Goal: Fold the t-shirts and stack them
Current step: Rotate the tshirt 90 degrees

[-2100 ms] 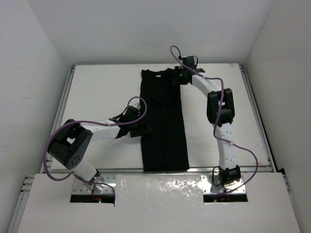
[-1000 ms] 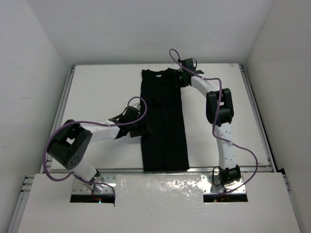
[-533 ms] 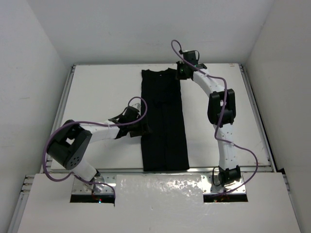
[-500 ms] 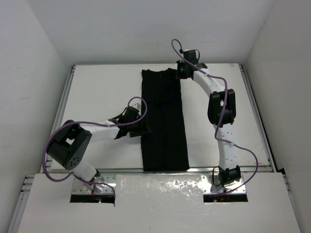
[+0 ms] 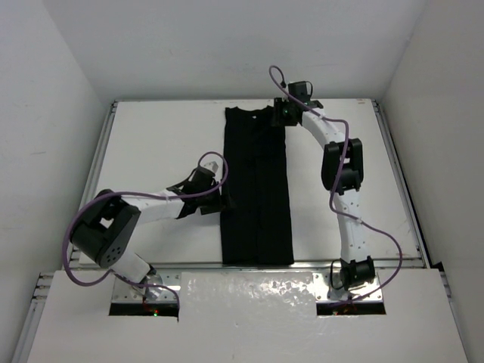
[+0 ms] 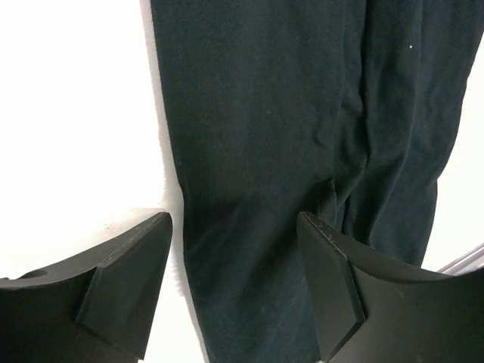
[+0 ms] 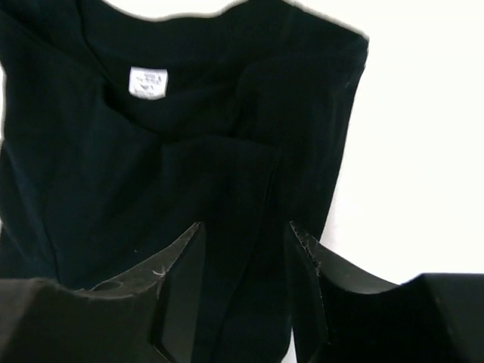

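Shirt point(image 5: 255, 189) = one black tee, already folded lengthwise into a long narrow strip. It lies flat on the white table point(image 5: 151, 144), roughly centre, running near to far. Collar point(image 5: 249, 111) is at the far end, hem at the near edge of the table. The right wrist view shows the white neck label point(image 7: 147, 82) facing up, w/ a folded-in panel lying over the chest.

Left gripper point(image 6: 234, 227) sits at the strip's left edge, about mid-length. Its jaws are spread wide w/ nothing pinched: one finger over bare table, the other over cloth. Released, not holding. Right gripper point(image 7: 242, 234) is at the far right corner by the collar. Its jaws are parted w/ cloth lying under the gap and no pinch visible, so I read it as let go too.

Handling, my guess:
- Light, limp cotton w/ zero stiffness, so it sags and unfolds if lifted from one pt only.
- Layers slide over each other, so a shallow pinch prob. takes the top layer only and peels the fold open.
- Not fragile, and some drag on the table.

Best hold: both far corners at the collar end, pinching thru all layers right at the edge, then carry toward the hem for the crosswise fold. Keep both sides level or the strip skews. Stacking n/a for now, only one tee in view.
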Motion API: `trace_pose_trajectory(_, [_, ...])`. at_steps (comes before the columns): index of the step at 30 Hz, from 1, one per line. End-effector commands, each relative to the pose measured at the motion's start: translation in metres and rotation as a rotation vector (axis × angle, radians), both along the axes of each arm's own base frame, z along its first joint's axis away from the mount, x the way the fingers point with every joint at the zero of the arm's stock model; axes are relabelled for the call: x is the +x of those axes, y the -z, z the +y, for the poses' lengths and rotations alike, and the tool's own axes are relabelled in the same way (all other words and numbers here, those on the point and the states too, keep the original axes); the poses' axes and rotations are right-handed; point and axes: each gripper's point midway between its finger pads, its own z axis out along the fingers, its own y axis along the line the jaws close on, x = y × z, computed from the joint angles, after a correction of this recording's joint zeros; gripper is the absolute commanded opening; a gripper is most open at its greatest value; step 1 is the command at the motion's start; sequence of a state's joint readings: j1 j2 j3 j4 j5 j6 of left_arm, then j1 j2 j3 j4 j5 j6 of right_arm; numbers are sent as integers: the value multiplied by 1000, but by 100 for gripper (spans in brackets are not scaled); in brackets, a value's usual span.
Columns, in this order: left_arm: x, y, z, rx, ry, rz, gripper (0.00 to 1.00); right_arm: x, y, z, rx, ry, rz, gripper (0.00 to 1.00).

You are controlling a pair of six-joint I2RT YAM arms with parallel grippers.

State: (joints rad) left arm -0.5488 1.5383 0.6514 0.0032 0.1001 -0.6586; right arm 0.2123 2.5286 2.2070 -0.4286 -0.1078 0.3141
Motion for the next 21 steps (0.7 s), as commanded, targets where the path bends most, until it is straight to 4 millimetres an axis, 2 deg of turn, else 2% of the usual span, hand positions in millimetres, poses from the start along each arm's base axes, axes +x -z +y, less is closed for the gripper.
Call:
trace_pose_trajectory(1, [-33,29,27,109,1,120,67,13,-49,9,45,-30,-89,46])
trace_pose_trajectory(3, [-33,27,29,116,-9,113,68,8,-74,10,40,-27,-113,50])
trace_pose_trajectory(4, [-32,27,30,118,-17,110,68,2,-105,10,45,-26,-147,51])
trace_pose_trajectory(5, [-31,27,35,137,-47,110,68,-8,-117,11,42,-25,-141,51])
trace_pose_trajectory(6, [-29,23,37,139,-65,96,68,-20,-126,18,38,-18,-134,52])
trace_pose_trajectory(7, [-30,20,38,134,-77,94,67,-43,-141,18,43,-11,-114,54])
trace_pose_trajectory(8, [-27,18,45,148,-124,78,67,-61,-143,22,57,-13,-88,55])
trace_pose_trajectory(9, [-26,9,47,136,-148,55,67,-98,-106,34,73,-23,34,56])
trace_pose_trajectory(10, [-28,4,50,134,-176,58,67,-122,-128,39,91,-35,9,57])
trace_pose_trajectory(11, [-22,-11,54,123,-216,9,67,-140,-123,47,96,-27,32,57])
trace_pose_trajectory(12, [-21,-18,59,127,-249,-5,68,-178,-90,61,64,-63,119,58])
trace_pose_trajectory(13, [-25,-23,67,140,-290,3,68,-197,-83,69,61,-74,144,58])
trace_pose_trajectory(14, [-20,-40,76,131,-337,-52,69,-212,-94,79,99,-76,126,58])
trace_pose_trajectory(15, [-20,-47,81,130,-365,-65,69,-249,-67,95,76,-126,186,58])
trace_pose_trajectory(16, [-22,-54,87,133,-391,-71,69,-262,-61,100,62,-127,187,57])
trace_pose_trajectory(17, [-21,-70,86,91,-389,-115,70,-286,-51,112,65,-148,209,56])
trace_pose_trajectory(21, [-29,-94,62,-35,-254,-166,69,-312,-18,118,87,-112,269,49])
